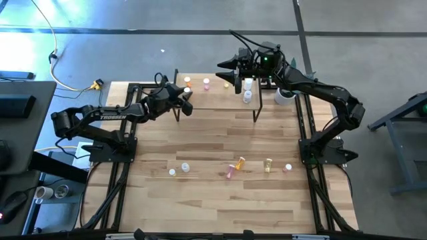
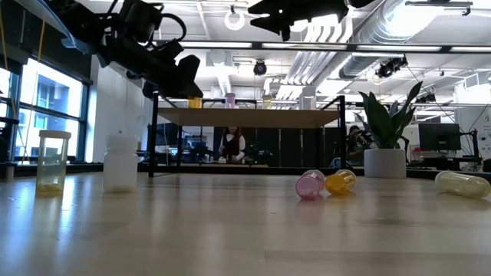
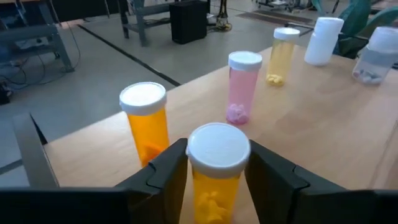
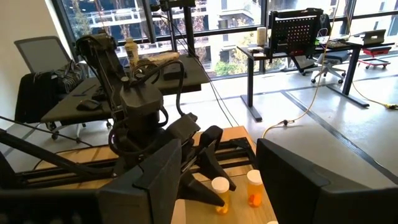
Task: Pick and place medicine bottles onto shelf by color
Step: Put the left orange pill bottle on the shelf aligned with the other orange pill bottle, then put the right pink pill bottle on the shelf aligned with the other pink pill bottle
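The shelf (image 1: 220, 101) stands at the table's far middle. On it stand medicine bottles: two orange, then pink (image 3: 242, 87), yellow (image 3: 283, 55), white (image 3: 323, 38) and clear (image 3: 379, 56). My left gripper (image 3: 217, 163) is at the shelf's left end, shut on the nearer orange bottle (image 3: 216, 180). The other orange bottle (image 3: 146, 121) stands just beside it. My right gripper (image 1: 225, 70) hangs open, high over the shelf's far side, holding nothing. More bottles (image 1: 233, 168) stand or lie on the table's near half. My left gripper has the orange bottle between its two fingers (image 3: 171, 171) at the level of the white cap (image 3: 217, 146), one finger on each side. The fingers come nearly level from the table's left side. The bottle stands upright with its base on the shelf board.
On the table's near half are a clear bottle (image 2: 52, 161) and a white one (image 2: 120, 162) standing, a pink one (image 2: 310, 184) and an orange one (image 2: 340, 181) lying together, and a pale yellow one (image 2: 462, 184) lying. A potted plant (image 1: 283, 95) stands by the shelf's right end.
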{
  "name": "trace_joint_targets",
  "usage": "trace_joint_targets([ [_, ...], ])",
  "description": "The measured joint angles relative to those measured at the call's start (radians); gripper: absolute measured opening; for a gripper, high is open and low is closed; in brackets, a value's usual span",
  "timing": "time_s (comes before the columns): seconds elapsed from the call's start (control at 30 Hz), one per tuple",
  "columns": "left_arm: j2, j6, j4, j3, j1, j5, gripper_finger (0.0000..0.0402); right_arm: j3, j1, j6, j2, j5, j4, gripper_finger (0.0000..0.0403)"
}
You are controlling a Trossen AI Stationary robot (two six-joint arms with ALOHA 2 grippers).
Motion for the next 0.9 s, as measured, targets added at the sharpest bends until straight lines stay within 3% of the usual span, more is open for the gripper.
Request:
trace_joint_targets([
  [0.53, 0.000, -0.003, 0.008, 0.032, 0.000, -0.050, 0.0187, 0.000, 0.000, 0.000, 0.000, 0.000, -0.001, 0.0199],
  [0.9, -0.009, -0.079, 0.052, 0.032, -0.002, -0.018, 0.0195, 0.000, 0.000, 0.000, 0.000, 0.000, -0.002, 0.0199],
])
